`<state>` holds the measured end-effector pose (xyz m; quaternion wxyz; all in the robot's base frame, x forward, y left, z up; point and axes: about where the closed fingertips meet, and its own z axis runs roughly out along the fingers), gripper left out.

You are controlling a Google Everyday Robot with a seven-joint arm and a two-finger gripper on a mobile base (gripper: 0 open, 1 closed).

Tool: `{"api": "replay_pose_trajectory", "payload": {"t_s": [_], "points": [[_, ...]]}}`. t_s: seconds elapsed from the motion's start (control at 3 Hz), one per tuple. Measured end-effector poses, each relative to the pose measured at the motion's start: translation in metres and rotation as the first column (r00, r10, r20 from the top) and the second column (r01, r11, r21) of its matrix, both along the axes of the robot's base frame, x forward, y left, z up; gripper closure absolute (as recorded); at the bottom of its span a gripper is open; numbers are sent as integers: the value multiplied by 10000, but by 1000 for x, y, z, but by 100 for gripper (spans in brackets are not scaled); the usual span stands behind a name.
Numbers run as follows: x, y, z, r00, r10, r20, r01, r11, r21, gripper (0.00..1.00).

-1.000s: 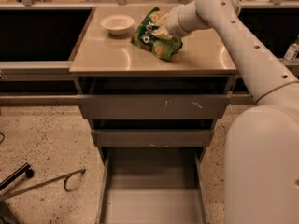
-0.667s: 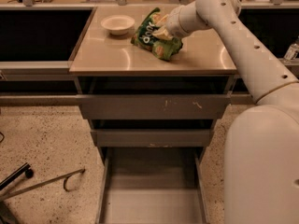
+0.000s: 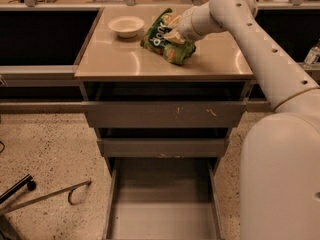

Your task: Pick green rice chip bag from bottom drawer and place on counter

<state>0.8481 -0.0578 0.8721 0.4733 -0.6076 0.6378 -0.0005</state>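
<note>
The green rice chip bag (image 3: pixel 165 40) lies crumpled on the counter (image 3: pixel 120 61), toward its back middle. My gripper (image 3: pixel 173 33) reaches in from the right on the white arm and sits against the bag's right upper side. The bottom drawer (image 3: pixel 162 204) is pulled out below the two upper drawers, and its grey floor is bare.
A white bowl (image 3: pixel 126 26) stands on the counter left of the bag. My white arm and base (image 3: pixel 280 159) fill the right side of the view. A dark metal stand (image 3: pixel 35 196) lies on the speckled floor at the lower left.
</note>
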Motion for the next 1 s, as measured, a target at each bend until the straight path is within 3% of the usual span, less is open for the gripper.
{"api": "replay_pose_trajectory", "payload": {"t_s": [0.33,0.67,1.0], "points": [[0,0,0,10000,0,0,0,10000,0,11],[0,0,0,10000,1,-1,-1,10000,0,0],[0,0,0,10000,1,-1,-1,10000,0,0]]}}
